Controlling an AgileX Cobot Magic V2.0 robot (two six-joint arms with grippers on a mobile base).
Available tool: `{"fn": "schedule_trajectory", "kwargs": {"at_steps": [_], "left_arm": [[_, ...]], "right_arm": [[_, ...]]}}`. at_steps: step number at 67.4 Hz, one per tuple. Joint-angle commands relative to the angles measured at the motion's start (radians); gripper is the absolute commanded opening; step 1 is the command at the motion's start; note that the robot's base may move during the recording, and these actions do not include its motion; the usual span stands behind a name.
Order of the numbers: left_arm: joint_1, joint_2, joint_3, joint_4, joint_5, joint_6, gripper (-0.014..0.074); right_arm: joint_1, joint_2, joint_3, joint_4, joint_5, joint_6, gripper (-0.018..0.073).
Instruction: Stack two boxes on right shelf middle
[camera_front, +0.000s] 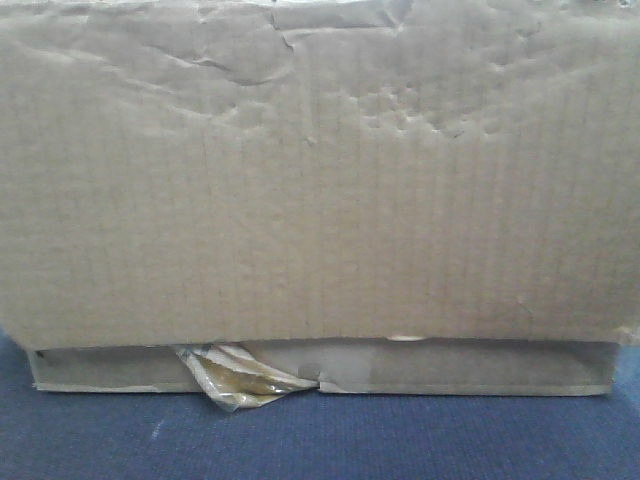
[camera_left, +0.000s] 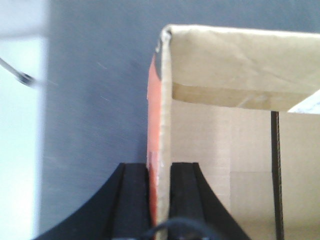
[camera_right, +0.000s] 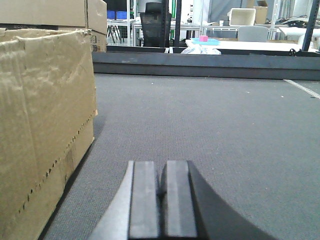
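Front view: a large cardboard box (camera_front: 320, 170) fills almost the whole frame, its brown face wrinkled and dented near the top. That face is a flap hanging down over the box's own wall, of which only a thin strip shows beneath. Torn yellowish tape (camera_front: 240, 380) hangs from that strip, left of centre. Blue carpet (camera_front: 320, 440) lies in front.

Left wrist view: the left pincer (camera_left: 159, 170) pinches the upright side wall (camera_left: 162, 100) of an open cardboard box, one black finger on each side. The wall's outer face, on the pincer's left, is orange. To the pincer's right is the bare box interior, with a thin black strip (camera_left: 274, 170) running up it. Ahead, a folded flap (camera_left: 240, 60) spans the top of the box. Grey carpet (camera_left: 95, 100) lies left of the pincer, and beyond it a blurred white area.

Right wrist view: the right pincer (camera_right: 161, 167) has its fingers pressed together with nothing between them, low over grey carpet. Just to its left stands a creased cardboard box (camera_right: 45, 125), apart from the fingers. A second box (camera_right: 50, 12) shows above and behind it. The carpet straight ahead is open up to a low dark ledge (camera_right: 200, 62). Beyond that are an office chair (camera_right: 152, 17), blue bins (camera_right: 116, 15), a white bin (camera_right: 242, 16) and tables.
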Motion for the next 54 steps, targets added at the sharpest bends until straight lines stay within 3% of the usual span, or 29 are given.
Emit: {"fn": "schedule_trajectory", "kwargs": {"at_steps": [1,8,17,24,28,34,45,54], "left_arm": [[0.039,-0.014,-0.077,-0.008,0.043,-0.003,-0.0111],[0.093,-0.021,-0.195,-0.129,0.071,-0.006,-0.0111],[0.138,-0.033,-0.341,-0.275,0.101,-0.073,-0.0111],[0.135,-0.048,-0.421,-0.422,0.103,-0.093,-0.0111],[0.100,-0.055,-0.450,-0.444,0.103,-0.130,-0.0111],[0.008,-0.067,-0.486,-0.362,0.105,-0.236,-0.0111],[-0.268,-0.071,-0.520,-0.066,0.112,-0.459,-0.0111],[-0.476,-0.067,-0.520,0.095,0.112,-0.590,-0.0111]], "right_arm": [[-0.005,-0.003,0.000,0.001,-0.020,-0.002,-0.0168],[-0.005,-0.003,0.000,0.001,-0.020,-0.002,-0.0168],[-0.005,-0.003,0.000,0.001,-0.020,-0.002,-0.0168],[-0.005,-0.003,0.000,0.001,-0.020,-0.002,-0.0168],[-0.005,-0.003,0.000,0.001,-0.020,-0.002,-0.0168],[-0.005,-0.003,0.000,0.001,-0.020,-0.002,-0.0168],[-0.005,-0.003,0.000,0.001,-0.020,-0.002,-0.0168],[-0.005,-0.003,0.000,0.001,-0.020,-0.002,-0.0168]]}}
